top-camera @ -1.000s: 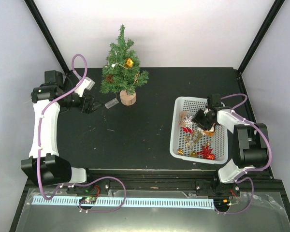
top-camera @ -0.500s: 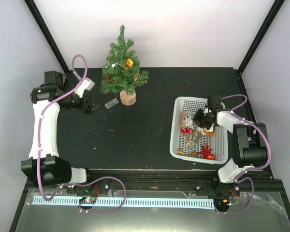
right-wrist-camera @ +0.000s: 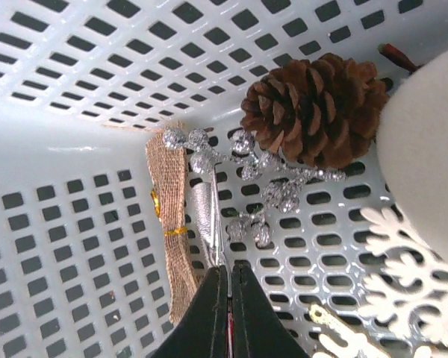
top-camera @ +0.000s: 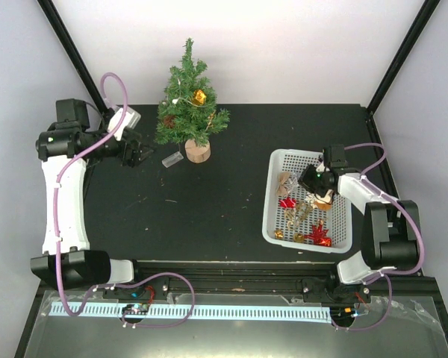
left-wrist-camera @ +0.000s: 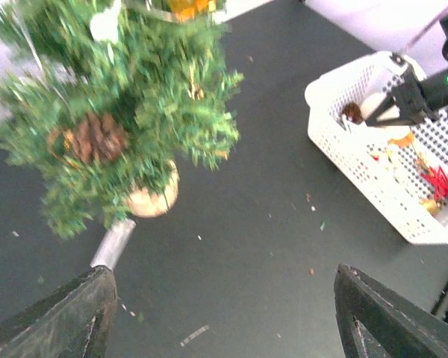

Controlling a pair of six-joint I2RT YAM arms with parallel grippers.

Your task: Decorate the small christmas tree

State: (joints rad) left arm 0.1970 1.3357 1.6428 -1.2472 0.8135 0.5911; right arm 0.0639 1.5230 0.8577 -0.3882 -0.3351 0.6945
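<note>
The small christmas tree [top-camera: 188,104] stands on its wood disc base [top-camera: 198,151] at the back left. It carries a gold ornament [top-camera: 199,96] and a pine cone [left-wrist-camera: 97,138]. My left gripper [top-camera: 138,153] is open and empty, just left of the tree; its jaws frame bare table in the left wrist view [left-wrist-camera: 224,313]. My right gripper [top-camera: 308,179] is inside the white basket [top-camera: 269,216], shut on the thin stem of a silver berry sprig [right-wrist-camera: 239,179]; the shut jaws show in the right wrist view [right-wrist-camera: 228,267].
A small clear piece [top-camera: 172,158] lies on the table beside the tree base. In the basket lie a pine cone [right-wrist-camera: 313,112], a burlap ribbon [right-wrist-camera: 172,224], a white snowflake [right-wrist-camera: 411,291] and red ornaments [top-camera: 319,233]. Black frame posts rise at the back corners.
My left arm has swung back and to the left, its gripper now a little farther back beside the tree. My right gripper has shifted slightly inside the basket.
</note>
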